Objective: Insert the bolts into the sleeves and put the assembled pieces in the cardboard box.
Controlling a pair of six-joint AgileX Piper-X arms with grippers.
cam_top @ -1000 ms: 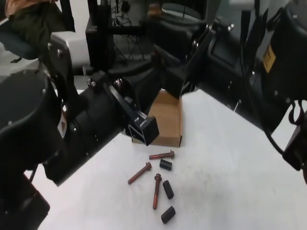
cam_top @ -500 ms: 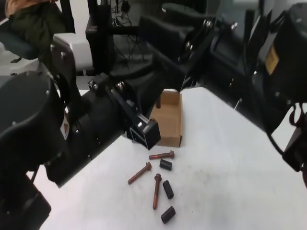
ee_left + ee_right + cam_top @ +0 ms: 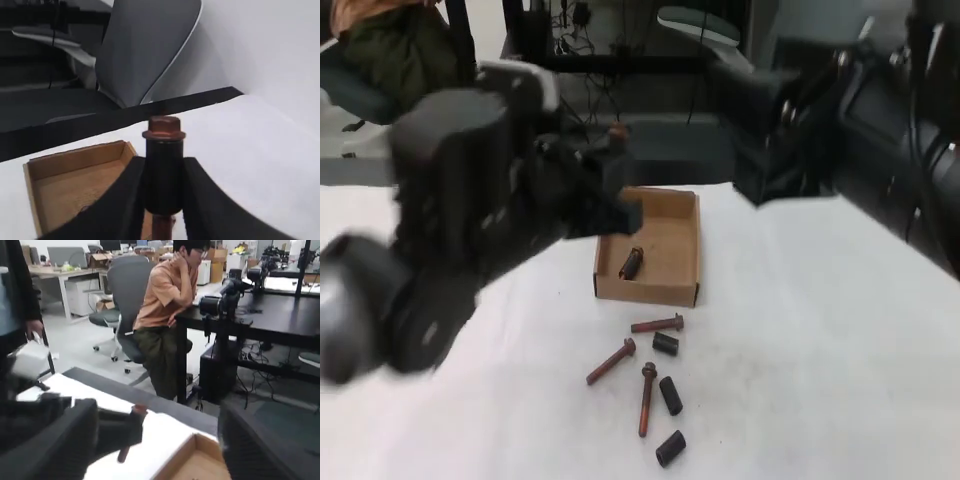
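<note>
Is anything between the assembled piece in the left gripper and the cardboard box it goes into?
Nothing visible does. The left gripper is shut on the assembled piece, raised near the cardboard box, whose top is open. One finished piece lies inside, with bare floor around it.

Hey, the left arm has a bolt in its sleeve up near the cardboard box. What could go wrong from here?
The left pincer grips only the sleeve, so if the piece tips, the bolt could slide out. The piece also seems to line up with a corner of the box rather than its middle, so a release here might miss.
</note>
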